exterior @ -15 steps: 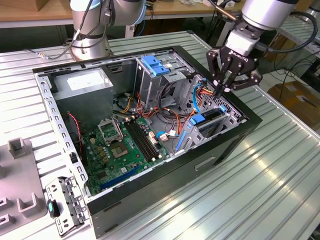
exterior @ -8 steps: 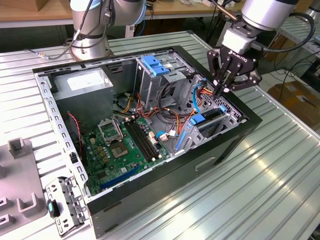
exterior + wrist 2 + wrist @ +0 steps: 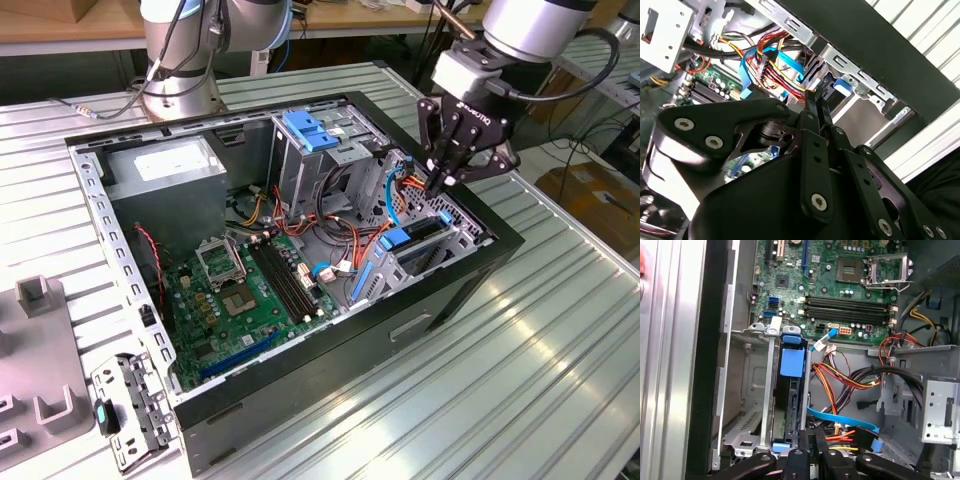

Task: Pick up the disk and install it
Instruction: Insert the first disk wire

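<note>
We've got the open PC case (image 3: 470, 285) lying on the ribbed metal table (image 3: 560, 360), gripper (image 3: 440, 180) hanging with fingers pinched together just above the blue-railed disk (image 3: 420, 240) sitting upright in its drive bay beside the motherboard (image 3: 250, 290).

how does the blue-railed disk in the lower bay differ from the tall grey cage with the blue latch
The dark disk with blue carrier rails sits low in a bay beside the case's front wall, under the end effector; the tall grey metal cage stands high mid-case. The disk's slot is filled; the cage looks open-sided. Both carry bright blue plastic.

Ribbed bare-metal table (image 3: 560, 330) — glossy, seemingly plastic blue disk (image 3: 792, 361) rails.
</note>
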You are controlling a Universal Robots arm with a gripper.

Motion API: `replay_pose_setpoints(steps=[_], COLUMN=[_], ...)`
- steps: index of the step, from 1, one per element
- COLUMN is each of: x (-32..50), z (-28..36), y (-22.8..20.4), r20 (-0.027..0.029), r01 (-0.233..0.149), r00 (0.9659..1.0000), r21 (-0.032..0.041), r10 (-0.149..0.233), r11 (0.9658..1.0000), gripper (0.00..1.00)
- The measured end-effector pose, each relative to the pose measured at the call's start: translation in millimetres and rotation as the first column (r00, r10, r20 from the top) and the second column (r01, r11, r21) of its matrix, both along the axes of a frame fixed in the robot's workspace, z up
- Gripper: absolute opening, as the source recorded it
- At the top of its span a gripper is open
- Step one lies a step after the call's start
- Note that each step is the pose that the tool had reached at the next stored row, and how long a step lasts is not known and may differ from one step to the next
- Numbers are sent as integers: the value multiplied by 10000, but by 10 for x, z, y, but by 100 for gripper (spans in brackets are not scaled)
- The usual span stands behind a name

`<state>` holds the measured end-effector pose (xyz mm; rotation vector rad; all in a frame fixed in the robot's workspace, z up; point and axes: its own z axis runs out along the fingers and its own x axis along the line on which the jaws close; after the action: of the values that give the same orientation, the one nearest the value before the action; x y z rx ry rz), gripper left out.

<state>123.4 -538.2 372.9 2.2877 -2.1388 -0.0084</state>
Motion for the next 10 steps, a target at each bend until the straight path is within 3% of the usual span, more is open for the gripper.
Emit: replay_pose_setpoints(steps=[5,6,8,10], x=[0,0,0,-1], z=[-5,-5,-8,-9], y=[0,0,0,0], r20=[0,0,0,0], r01=[837,1011,1531,1758], r00=[9965,9949,9882,9844], r21=[0,-1,0,-1], r10=[-837,-1011,-1531,-1758], r11=[9965,9949,9882,9844], gripper=[16,16,16,16])
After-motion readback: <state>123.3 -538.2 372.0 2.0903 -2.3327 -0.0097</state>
